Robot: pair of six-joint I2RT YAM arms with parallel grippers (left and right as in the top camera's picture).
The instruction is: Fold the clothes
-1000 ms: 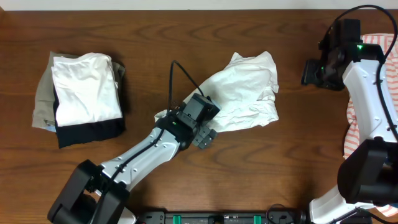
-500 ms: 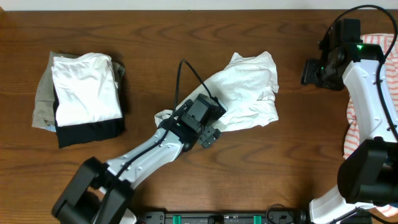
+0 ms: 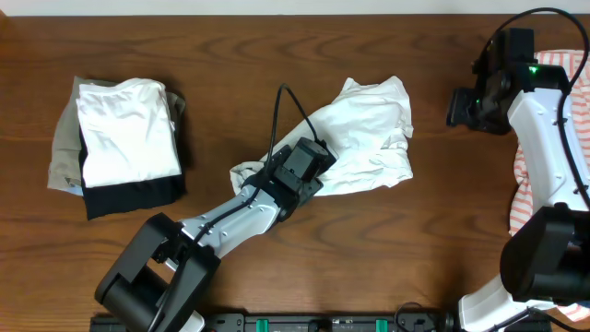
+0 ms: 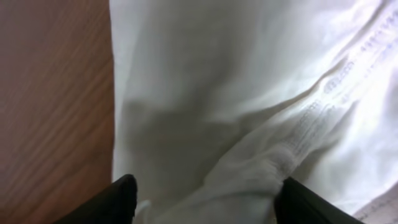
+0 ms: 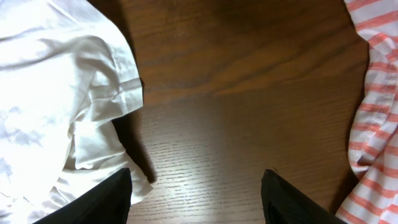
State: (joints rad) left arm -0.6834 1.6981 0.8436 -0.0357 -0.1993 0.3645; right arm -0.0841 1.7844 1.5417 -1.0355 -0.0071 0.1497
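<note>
Getting ready to grab the crumpled white shirt with the left gripper spread wide around a fold, then needing to squeeze shut and pull flat.

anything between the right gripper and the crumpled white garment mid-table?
Nothing visible. Only bare table lies between the open right gripper and the white garment. The striped garment lies on the gripper's other side, out of that path.
</note>
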